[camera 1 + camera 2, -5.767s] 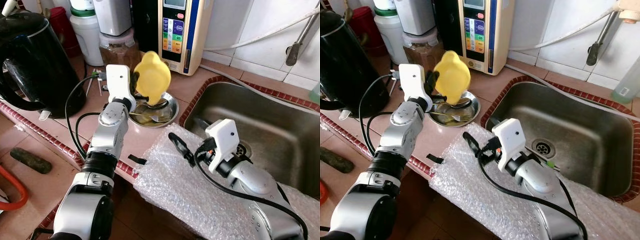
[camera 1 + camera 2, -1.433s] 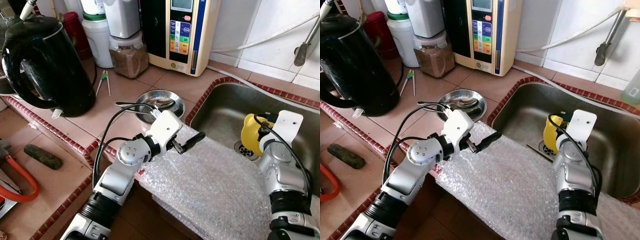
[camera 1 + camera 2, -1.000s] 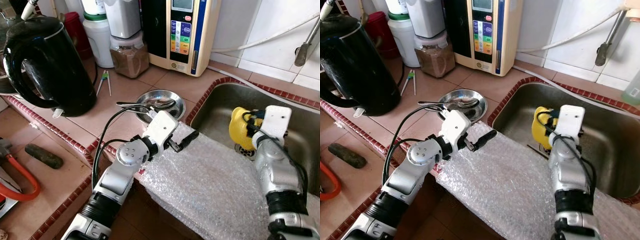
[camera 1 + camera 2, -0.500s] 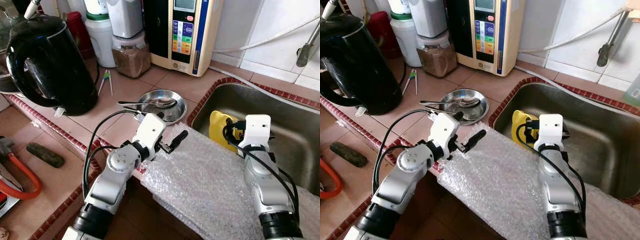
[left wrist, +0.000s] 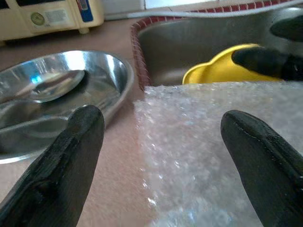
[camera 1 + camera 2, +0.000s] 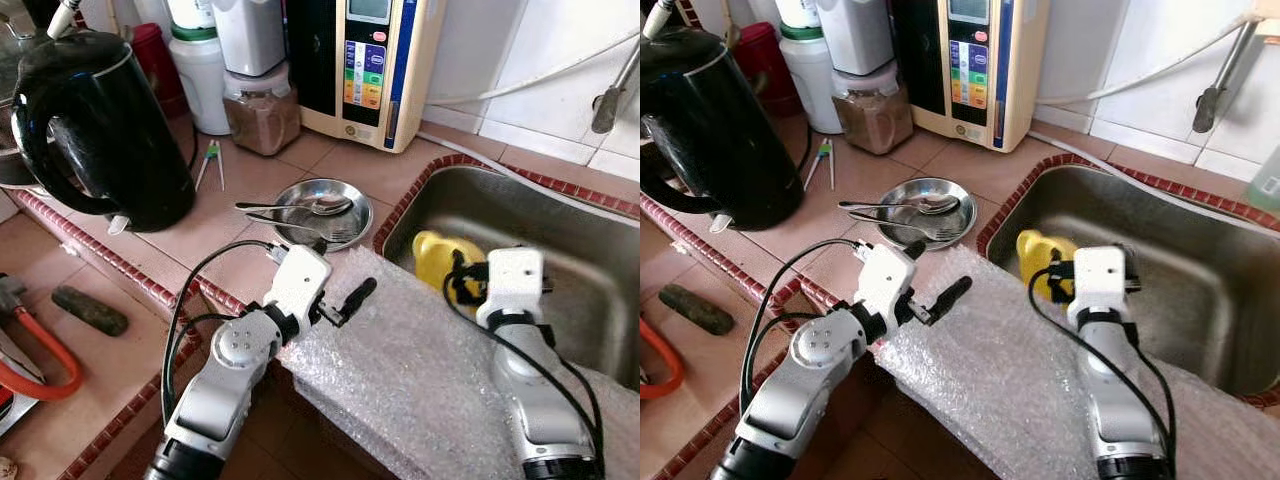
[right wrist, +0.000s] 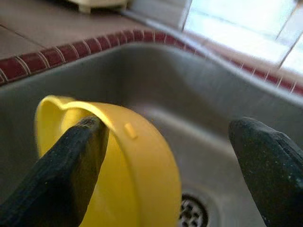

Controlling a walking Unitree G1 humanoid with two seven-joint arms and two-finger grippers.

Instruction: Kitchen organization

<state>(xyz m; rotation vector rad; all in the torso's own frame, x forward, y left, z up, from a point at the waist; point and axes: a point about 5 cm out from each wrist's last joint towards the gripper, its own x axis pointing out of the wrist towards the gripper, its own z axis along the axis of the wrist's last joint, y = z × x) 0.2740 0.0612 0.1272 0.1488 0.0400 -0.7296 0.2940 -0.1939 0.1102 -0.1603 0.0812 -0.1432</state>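
A yellow plastic bowl (image 6: pixel 437 258) lies on its side in the steel sink (image 6: pixel 575 235), against the wall nearest the counter. My right gripper (image 7: pixel 168 135) is open at the bowl's right side. One of its fingers (image 7: pixel 71 170) is at the bowl's rim and the other stands wide apart over the sink floor. My left gripper (image 6: pixel 350 298) is open above the edge of a bubble wrap sheet (image 6: pixel 420 370), with nothing between its fingers. A steel plate (image 6: pixel 358 212) holding a spoon and a fork sits on the counter beyond it.
A black kettle (image 6: pixel 90 120) stands at the left, with a cream water purifier (image 6: pixel 370 60), a jar (image 6: pixel 262 108) and bottles along the back wall. Chopsticks (image 6: pixel 210 162) lie beside the kettle. Red tiles (image 6: pixel 400 205) edge the sink.
My right gripper carried the yellow bowl from the drain to the sink's near left wall, and its fingers now stand wide apart. My left gripper drew back slightly over the bubble wrap.
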